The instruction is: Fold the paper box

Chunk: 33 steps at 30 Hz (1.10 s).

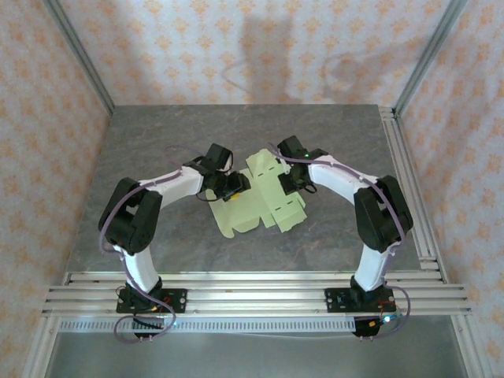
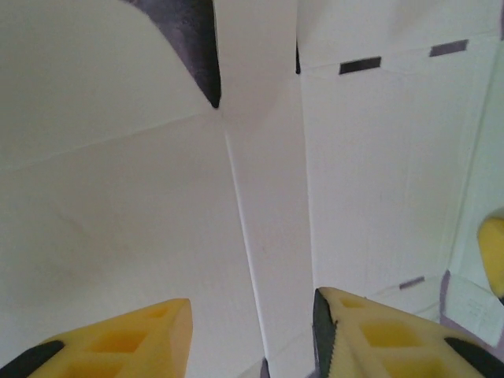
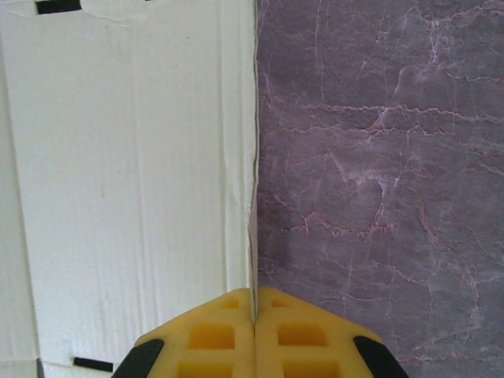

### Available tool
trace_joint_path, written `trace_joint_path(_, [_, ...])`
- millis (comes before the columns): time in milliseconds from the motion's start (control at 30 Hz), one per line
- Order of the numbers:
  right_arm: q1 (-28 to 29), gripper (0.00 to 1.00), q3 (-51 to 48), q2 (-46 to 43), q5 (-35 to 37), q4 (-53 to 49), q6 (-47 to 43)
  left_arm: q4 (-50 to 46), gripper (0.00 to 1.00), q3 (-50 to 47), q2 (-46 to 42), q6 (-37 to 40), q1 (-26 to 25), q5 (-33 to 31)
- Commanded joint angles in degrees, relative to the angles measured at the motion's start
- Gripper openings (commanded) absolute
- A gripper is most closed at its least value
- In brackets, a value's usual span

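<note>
Paper box [image 1: 266,201] lying flat at middle of worktop [image 1: 157,150], between both claws. Right claw [image 3: 253,298] clamping box's right edge, card sitting in seam. Left claw [image 2: 252,315] hanging apart over box, crease running straight ahead between fingers [image 2: 126,339]; left arm probably nearer for fold.

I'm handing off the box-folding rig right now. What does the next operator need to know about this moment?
Left gripper: jaws apart over a crease of the paper box, gripping nothing as far as the wrist view shows.
Right gripper: shut, apparently pinching the card's edge between its pads.
Box: mid-table, between the two grippers, mostly spread out flat.
Done: crease lines show in the card; no closed box shape yet.
Left: raise the walls, tuck the tabs, close it up.
</note>
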Motion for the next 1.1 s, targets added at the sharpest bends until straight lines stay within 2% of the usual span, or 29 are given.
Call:
trace_joint_path(0, [1.36,0.00,-0.55,0.18,8.50,0.54,0.95,3.01,0.41,0.04,1.95,-2.90,-0.48,0.77])
trace_joint_path(200, [4.63,0.00,0.51,3.08,20.96,0.88,0.42,3.53,0.40,-0.11,2.99,-4.14,-0.59,0.47])
trace_joint_path(267, [5.28,0.00,0.90,4.31,22.95,0.91,0.55,3.63,0.40,-0.45,3.32,-4.96,-0.62,0.08])
trace_joint_path(333, [5.49,0.00,0.94,4.82,22.06,1.31,0.84,3.48,0.40,-0.80,3.62,-5.42,-0.59,-0.58])
trace_joint_path(400, [5.42,0.00,0.56,4.52,19.85,2.23,1.45,3.40,0.40,-1.19,3.77,-5.60,-0.62,-1.32])
trace_joint_path(467, [5.23,0.05,-0.88,2.69,15.16,4.41,1.24,2.99,0.40,-1.34,3.93,-5.40,-0.57,-1.69])
trace_joint_path(533, [4.38,0.14,-2.68,0.38,8.55,7.23,1.81,2.33,0.40,-1.26,4.37,-4.96,-0.62,-2.04])
trace_joint_path(633, [2.42,0.36,-5.05,-3.00,-0.52,10.71,3.12,0.36,0.40,-0.73,4.74,-4.02,-0.57,-2.84])
trace_joint_path(733, [-0.53,0.52,-7.43,-6.54,-8.01,14.10,5.20,-1.17,0.40,-0.44,4.74,-3.22,-0.60,-3.61])
trace_joint_path(933, [-9.52,0.59,-12.91,-11.40,-19.02,23.03,14.40,-2.64,0.37,-0.55,7.60,-2.30,-0.62,-4.02])
trace_joint_path(1000, [-12.59,0.58,-12.72,-10.75,-20.28,23.02,17.30,-2.83,0.36,-0.85,7.76,-2.36,-0.60,-4.01])
trace_joint_path(1067, [-15.21,0.52,-11.27,-8.66,-21.95,20.64,18.40,-3.14,0.35,-0.85,7.73,-2.38,-0.58,-4.17])
